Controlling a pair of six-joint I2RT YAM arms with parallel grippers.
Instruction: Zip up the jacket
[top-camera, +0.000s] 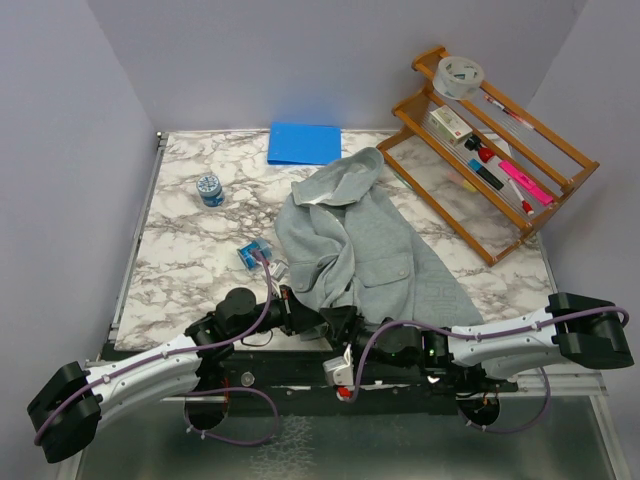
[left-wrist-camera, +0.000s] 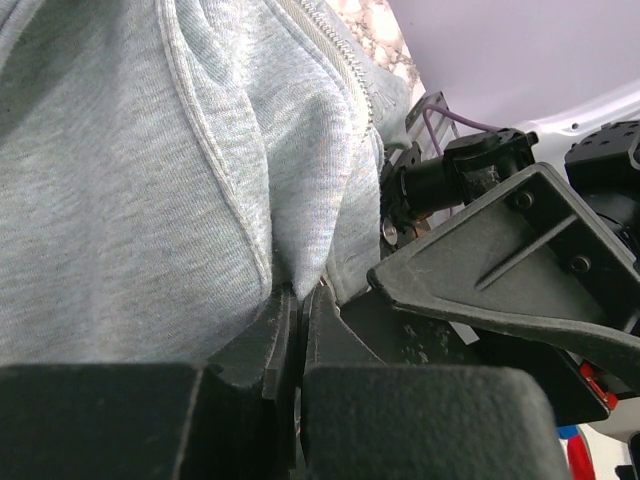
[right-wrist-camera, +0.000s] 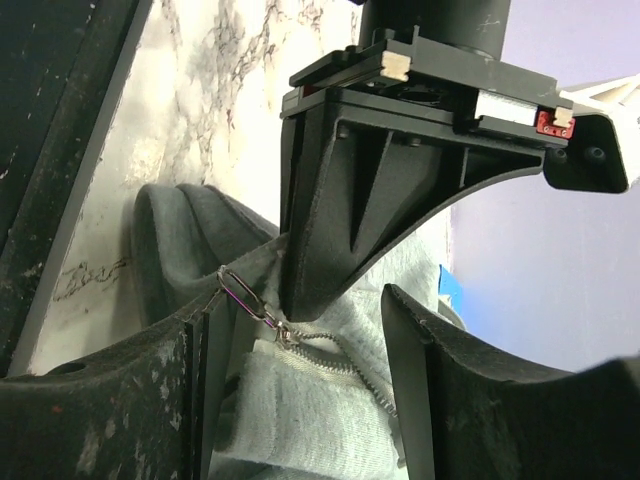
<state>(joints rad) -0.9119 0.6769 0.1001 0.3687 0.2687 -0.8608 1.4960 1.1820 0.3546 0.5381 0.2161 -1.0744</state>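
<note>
The soft grey-green fabric jacket (top-camera: 350, 240) lies on the marble desk (top-camera: 190, 250). Both wrist views show the left tool (left-wrist-camera: 297, 310) pinching its hem. The right wrist view shows the right tool (right-wrist-camera: 300, 390) spread around the metal zipper pull (right-wrist-camera: 243, 293), perhaps touching it.

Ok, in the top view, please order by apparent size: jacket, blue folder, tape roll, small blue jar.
1. jacket
2. blue folder
3. tape roll
4. small blue jar
The last two are unsure: the roll sits raised on the rack, nearer the camera.
</note>
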